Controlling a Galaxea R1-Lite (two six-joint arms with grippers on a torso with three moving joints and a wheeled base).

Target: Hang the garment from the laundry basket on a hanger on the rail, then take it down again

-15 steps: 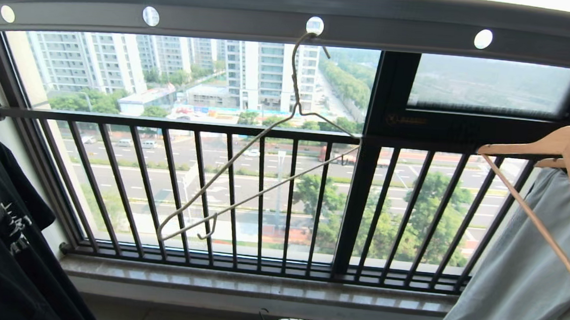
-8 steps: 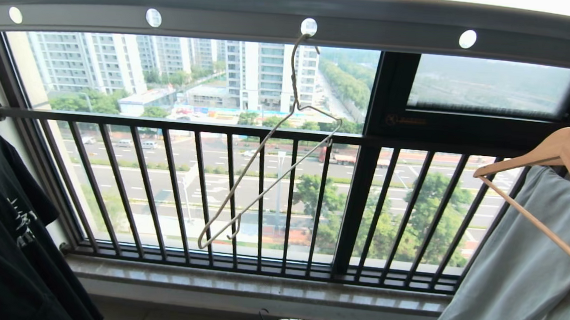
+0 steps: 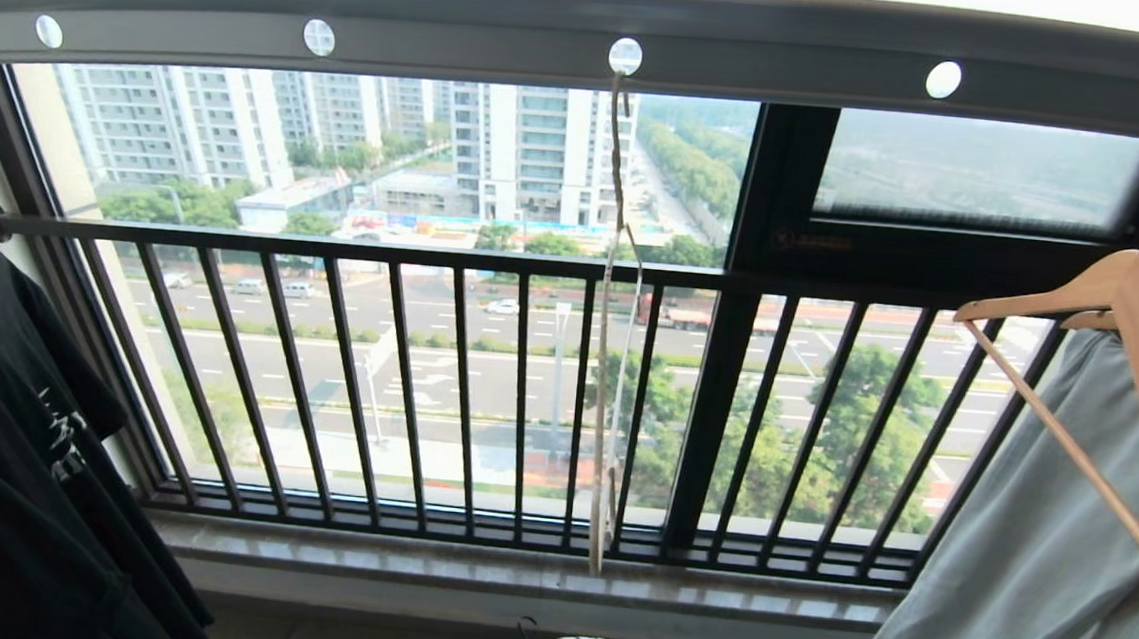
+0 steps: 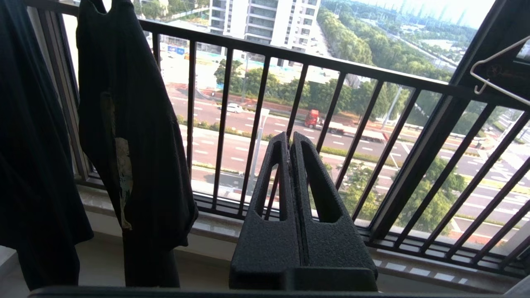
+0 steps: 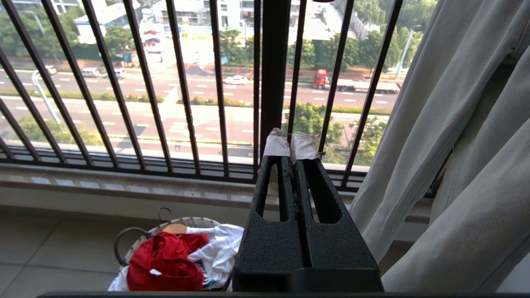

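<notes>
The left gripper (image 4: 288,138) is seen with its two black fingers pressed together and nothing between them, raised before the thin black barred window railing (image 4: 314,66), beside the hanging black T-shirt with pale print (image 4: 132,136). The right gripper (image 5: 290,142) is likewise closed and empty, its fingertips wrapped in whitish tape, and is held raised in front of the window, well above the small round laundry basket with a whitish rim and dark loop handles (image 5: 124,240).

The red garment (image 5: 165,260) is found crumpled in that basket, on top of a white cloth (image 5: 219,248). What may be the end of a light-wood hanger pokes out behind it, though little of it is shown.

The thin cream-white wire hanger (image 3: 607,362) is hooked into a round hole of the broad grey metal rail (image 3: 799,45) and is seen edge-on, bare of clothing. At the right, a thick light-wood hanger (image 3: 1132,309) is seen over a pale grey-green garment (image 3: 1033,572).
</notes>
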